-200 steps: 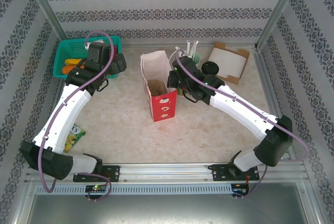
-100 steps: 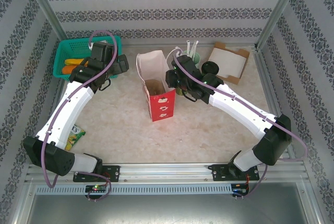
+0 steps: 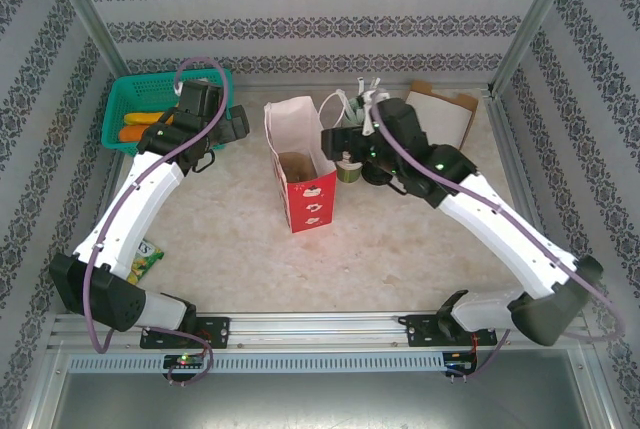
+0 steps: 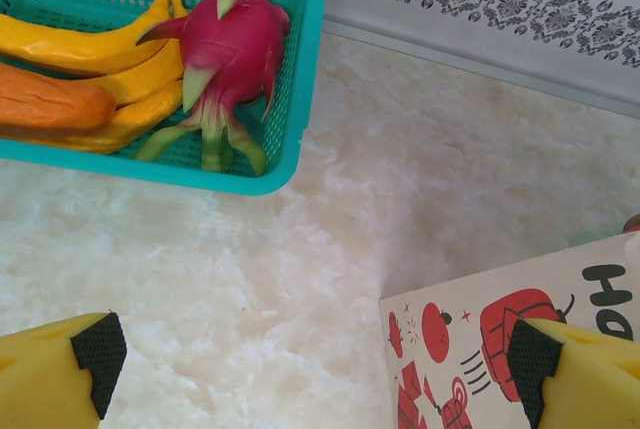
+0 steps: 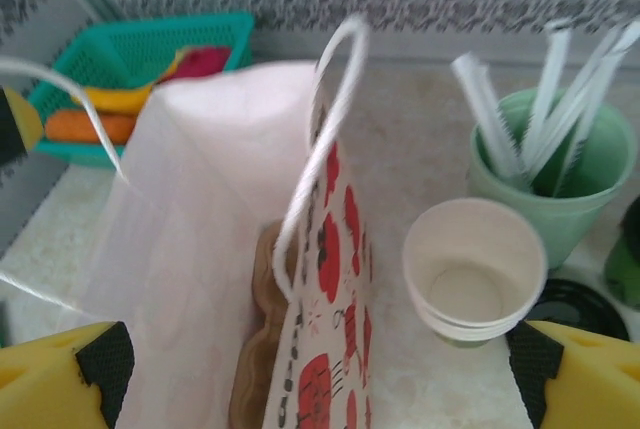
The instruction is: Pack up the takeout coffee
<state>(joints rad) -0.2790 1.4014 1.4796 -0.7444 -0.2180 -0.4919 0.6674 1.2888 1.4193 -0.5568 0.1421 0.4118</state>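
When looking out from the right pincer (image 5: 320, 361), spread wide and clamped on nothing, find the takeout coffee (image 5: 572, 301) just ahead of its right-hand pad, black lid showing, outside the paper bag (image 5: 190, 249). See the stack of lidless cups (image 5: 475, 269) just beside it toward the pincer's middle, the green straw cup (image 5: 545, 184) farther ahead, and the bag's open mouth ahead of the left-hand pad. Note the left pincer (image 4: 318, 354) likewise wide apart and empty, bag edge by its right pad, teal basket (image 4: 300, 69) ahead to its left.
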